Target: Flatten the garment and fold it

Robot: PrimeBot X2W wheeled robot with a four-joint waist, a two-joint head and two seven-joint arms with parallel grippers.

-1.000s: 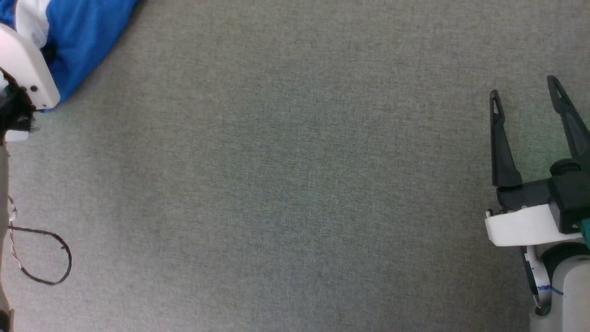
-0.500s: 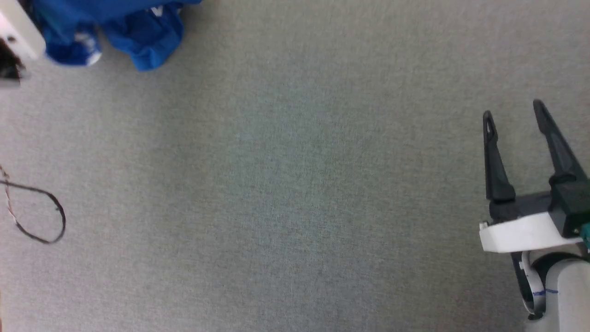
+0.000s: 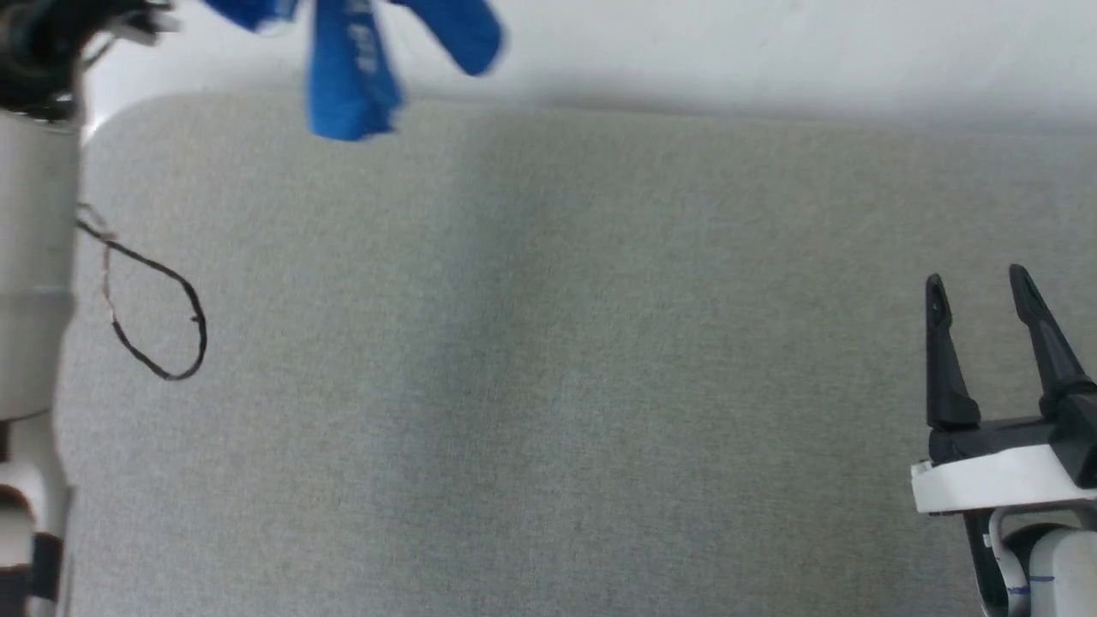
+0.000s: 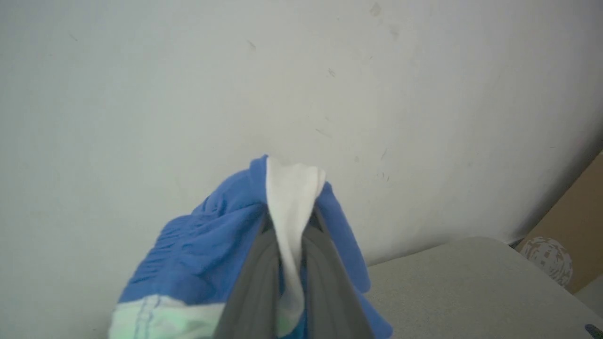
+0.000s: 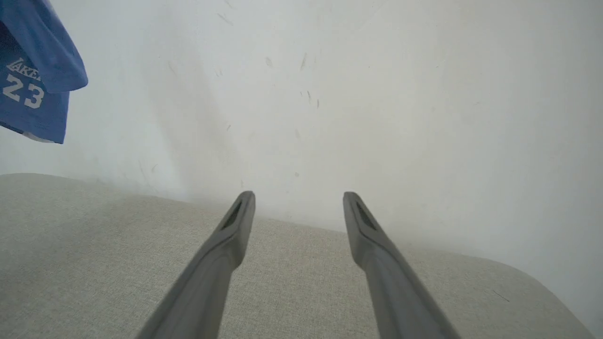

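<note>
I see the shorts (image 3: 351, 77) dangling, blurred, over the grey worktop's (image 3: 548, 386) far edge, upper left. My right claw (image 3: 977, 281) sits lower right, fingers apart. A black cable (image 3: 163, 317) loops beside the pale left forearm (image 3: 30, 274).

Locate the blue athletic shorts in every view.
Head view: bright blue soft athletic shorts dangle at top left.
Left wrist view: bottom centre, pinched in the left tool.
Right wrist view: upper left corner, number showing.
Shared landmark: grey fabric tabletop meeting the white wall.
</note>
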